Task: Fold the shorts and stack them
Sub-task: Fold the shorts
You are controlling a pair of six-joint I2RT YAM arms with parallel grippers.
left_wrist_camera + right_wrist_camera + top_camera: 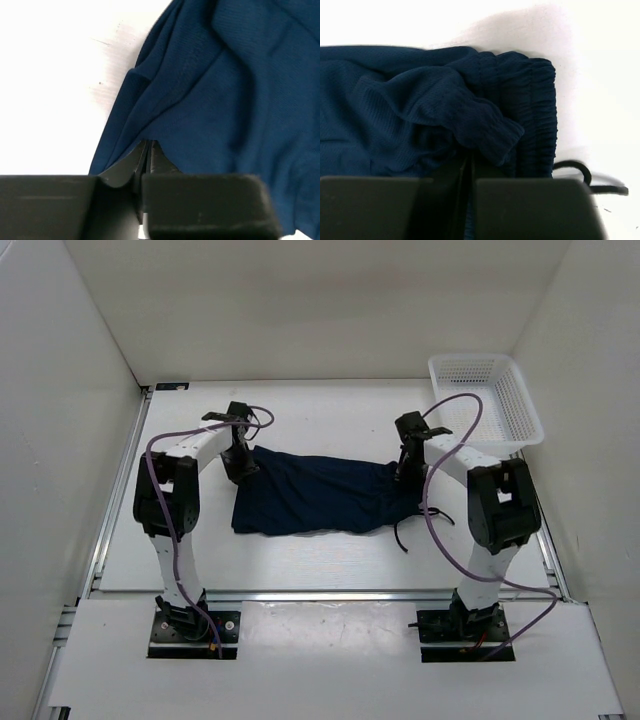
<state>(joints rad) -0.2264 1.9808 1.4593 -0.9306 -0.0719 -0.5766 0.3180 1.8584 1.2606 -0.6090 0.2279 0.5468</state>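
Both claws are closed on cloth. Your left gripper [240, 466] has its jaws drawn together on the far left corner of the shorts [320, 496]. The left wrist view shows a fabric edge nipped between the two fingers, with bare table [330, 415] beside it. Your right gripper [404, 472] is likewise pinched down, on the gathered waistband at the right end. Its wrist view shows a bunched fold riding over the fingers and a black drawstring [580, 171] trailing loose on the table just to the right.

Position of garment: the shorts lie lengthwise across the middle of the table, between the two arms, mostly flat, with the near edge uneven. A white basket [485, 400] stands at the far right corner, well apart from them.

Assessment: the step in hand appears to be a fold along the length — both far corners gripped, one leg already carried over the other. The next move, in my judgement, calls for you to open both grippers and leave the shorts lying as they are.

Concern: the right grip holds a bunch, not a clean edge — a wrinkle may be left in the fold.
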